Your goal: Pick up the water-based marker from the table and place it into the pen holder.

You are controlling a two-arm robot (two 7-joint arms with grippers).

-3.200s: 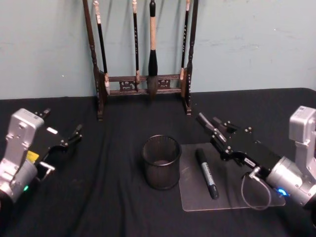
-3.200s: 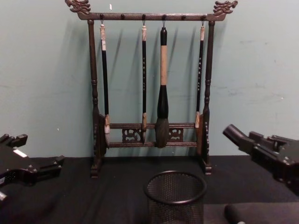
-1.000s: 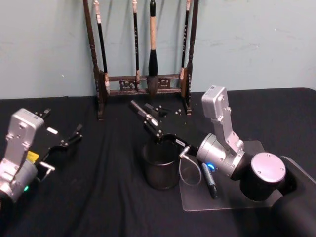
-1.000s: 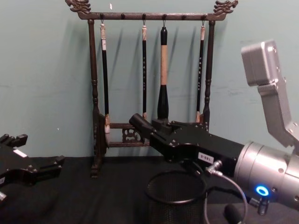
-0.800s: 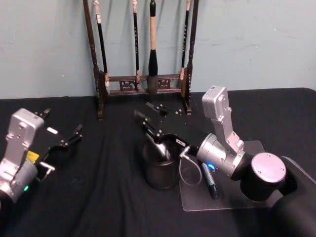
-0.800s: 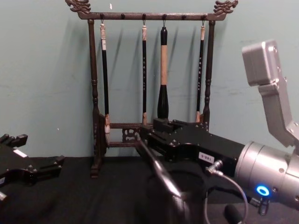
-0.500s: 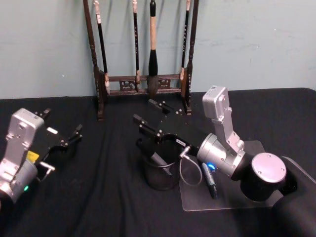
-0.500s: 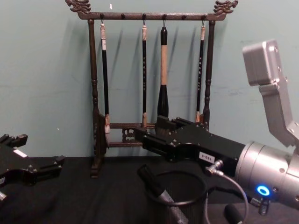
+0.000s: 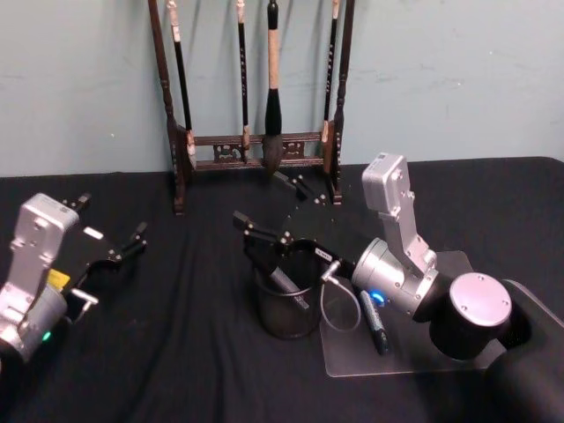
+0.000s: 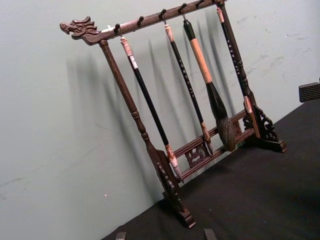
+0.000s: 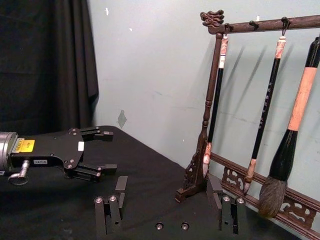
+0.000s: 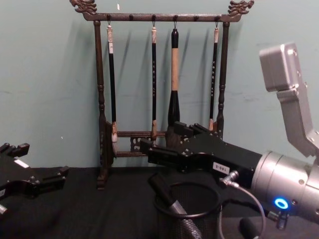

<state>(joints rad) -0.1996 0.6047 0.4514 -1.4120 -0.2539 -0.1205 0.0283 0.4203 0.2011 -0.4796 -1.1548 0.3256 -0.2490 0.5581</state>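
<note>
Low and right of centre in the head view, a second pen (image 9: pixel 374 322) is seen on a clear mat (image 9: pixel 379 361). Just left stands the pen holder (image 9: pixel 282 323), the marker (image 9: pixel 284 284) leaned inside with its top above the rim. Over it the right gripper (image 9: pixel 256 195) is spread wide, empty; the left gripper (image 9: pixel 113 216) is parked open at the left edge. Farthest is the brush rack (image 9: pixel 256 141). Placing is judged done (release included); a lift clear of the marker's end is called for.

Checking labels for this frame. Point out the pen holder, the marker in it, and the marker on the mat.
pen holder (image 9: pixel 282 322): head view, front mesh wall.
marker in the holder (image 12: pixel 163 191): chest view, upper part of barrel.
marker on the mat (image 9: pixel 377 330): head view, middle of barrel.
</note>
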